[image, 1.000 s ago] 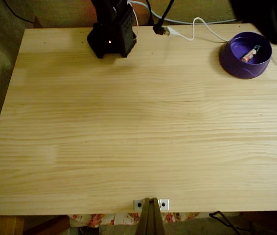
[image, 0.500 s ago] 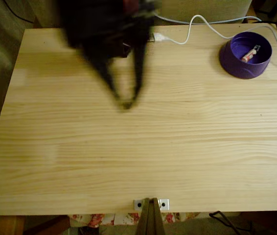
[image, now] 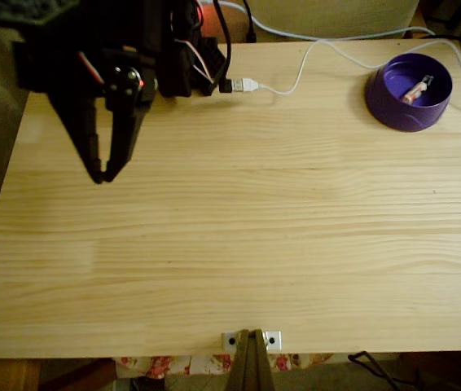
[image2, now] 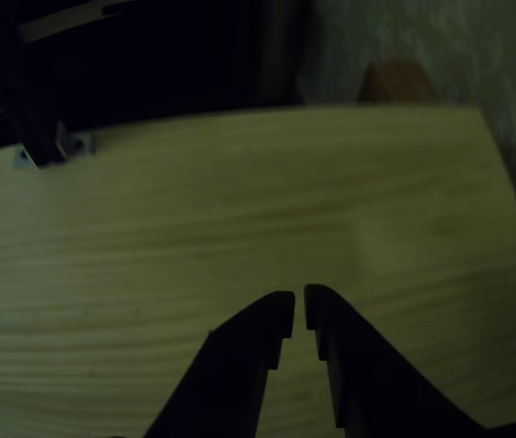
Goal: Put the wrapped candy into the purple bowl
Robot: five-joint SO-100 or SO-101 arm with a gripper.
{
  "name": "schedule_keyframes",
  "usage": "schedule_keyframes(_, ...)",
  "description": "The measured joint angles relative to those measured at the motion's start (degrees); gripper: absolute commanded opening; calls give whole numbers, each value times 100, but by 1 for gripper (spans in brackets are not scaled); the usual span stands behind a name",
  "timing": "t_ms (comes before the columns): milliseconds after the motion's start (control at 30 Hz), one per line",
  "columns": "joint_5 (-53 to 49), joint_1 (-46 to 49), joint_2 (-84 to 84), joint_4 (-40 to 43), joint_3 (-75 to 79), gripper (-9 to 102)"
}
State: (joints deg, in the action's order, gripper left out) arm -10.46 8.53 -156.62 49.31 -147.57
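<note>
The purple bowl (image: 408, 92) stands at the table's far right corner in the fixed view. Inside it lies the wrapped candy (image: 416, 89), white with red marks, slanting across the bowl's floor. My black gripper (image: 102, 174) hangs over the far left part of the table, a long way from the bowl, its two fingers tapering together to a point with nothing between them. In the other view the gripper (image2: 299, 306) comes up from the bottom edge over bare wood, fingertips nearly touching with only a thin slit between them.
A white cable with a USB plug (image: 247, 84) trails across the back of the wooden table (image: 239, 244). A metal bracket (image: 251, 339) sits at the front edge, also seen as the bracket (image2: 44, 151). The arm's black base (image: 186, 49) occupies the back left.
The arm has swung from the right side across to the left of the table, blurred half a second ago. The candy lies in the bowl throughout. The white cable has shifted.
</note>
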Motion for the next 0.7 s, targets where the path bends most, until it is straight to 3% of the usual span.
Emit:
schedule_keyframes(467, 316, -422, -2013, 545, -2347, 1)
schedule_keyframes(700, 431, -545, -2382, 659, -2566, 1)
